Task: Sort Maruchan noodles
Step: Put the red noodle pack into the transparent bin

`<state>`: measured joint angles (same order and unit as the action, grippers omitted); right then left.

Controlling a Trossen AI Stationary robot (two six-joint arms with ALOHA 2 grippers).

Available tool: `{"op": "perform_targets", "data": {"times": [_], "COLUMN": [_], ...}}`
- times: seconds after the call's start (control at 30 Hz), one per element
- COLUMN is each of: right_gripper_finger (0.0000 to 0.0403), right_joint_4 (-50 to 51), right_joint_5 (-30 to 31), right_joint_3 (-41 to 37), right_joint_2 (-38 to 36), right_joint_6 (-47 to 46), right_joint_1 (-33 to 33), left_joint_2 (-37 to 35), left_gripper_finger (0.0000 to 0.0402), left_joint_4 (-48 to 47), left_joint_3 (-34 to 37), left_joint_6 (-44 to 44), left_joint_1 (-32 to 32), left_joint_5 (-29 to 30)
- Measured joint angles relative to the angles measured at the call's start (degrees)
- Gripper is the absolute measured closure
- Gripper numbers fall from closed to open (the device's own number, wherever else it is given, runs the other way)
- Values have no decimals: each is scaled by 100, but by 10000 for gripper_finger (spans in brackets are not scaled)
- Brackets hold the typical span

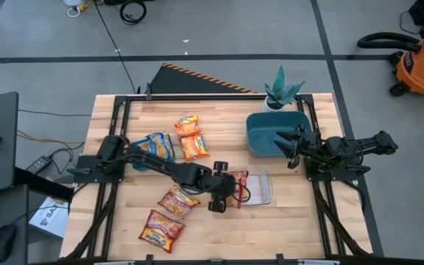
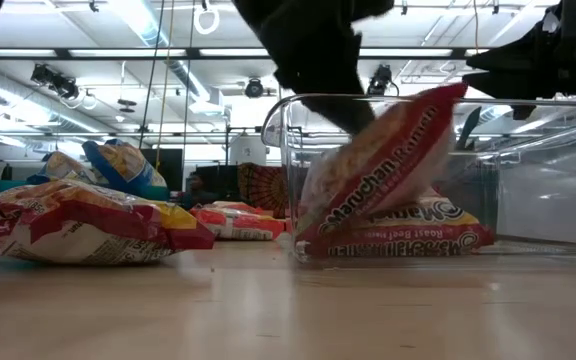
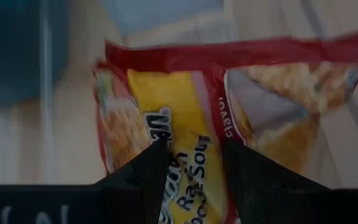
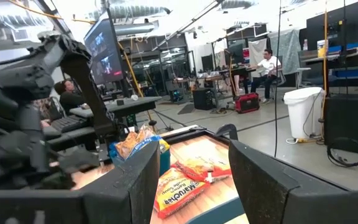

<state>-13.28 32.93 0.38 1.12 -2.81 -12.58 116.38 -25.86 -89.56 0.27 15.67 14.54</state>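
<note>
The wooden table (image 1: 124,243) carries everything, and places here are given from the clear plastic bin (image 1: 263,193) near its middle. Behind that bin, toward the far edge, sits a larger blue tub (image 1: 260,140), its contents not visible, with a small potted plant (image 1: 282,93) just beyond it. The right gripper (image 1: 284,145) hovers over the blue tub with its jaws partly open and nothing between them. The left gripper (image 1: 225,193) hangs at the clear bin's near-left rim, fingers apart on either side of a red-trimmed packet (image 3: 185,124) without pinching it. That packet leans tilted against the bin's wall; its label reads "Maruchan Ramen" (image 2: 388,165), and beneath it a second packet (image 2: 398,238) lies flat in the bin, upside down, reading "Roast Beef flavor". The other Maruchan noodles lie outside the bin: two orange packets (image 1: 191,136) behind and to its left, blue-trimmed ones (image 1: 158,146) farther left, and two red packets (image 1: 169,213) on the near side to its left.
</note>
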Motion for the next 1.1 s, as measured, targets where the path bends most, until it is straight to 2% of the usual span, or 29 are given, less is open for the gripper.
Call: {"op": "perform_targets", "data": {"times": [0.23,0.5,0.67,0.83,0.93,1.1], "right_gripper_finger": [204,204,204,204,204,204], "right_joint_4": [-9,-90,-128,-125,-126,-125], "right_joint_5": [2,-2,0,0,0,0], "right_joint_3": [-1,0,0,-2,0,0], "right_joint_2": [-2,-2,-2,-2,-2,-2], "right_joint_6": [0,0,-1,-2,-1,0], "right_joint_1": [0,0,0,0,1,0], "left_joint_2": [-70,-772,-1125,-1080,-963,-951], "left_gripper_finger": [240,240,240,240,240,240], "left_joint_4": [-459,-790,-1585,-2561,-2979,-3061], "left_joint_3": [1,9,4,4,7,9], "left_joint_6": [-103,-195,-880,-1769,-2093,-2403], "left_joint_1": [-104,90,345,697,980,1453], "left_joint_5": [-128,-126,-424,-836,-869,-786]}}
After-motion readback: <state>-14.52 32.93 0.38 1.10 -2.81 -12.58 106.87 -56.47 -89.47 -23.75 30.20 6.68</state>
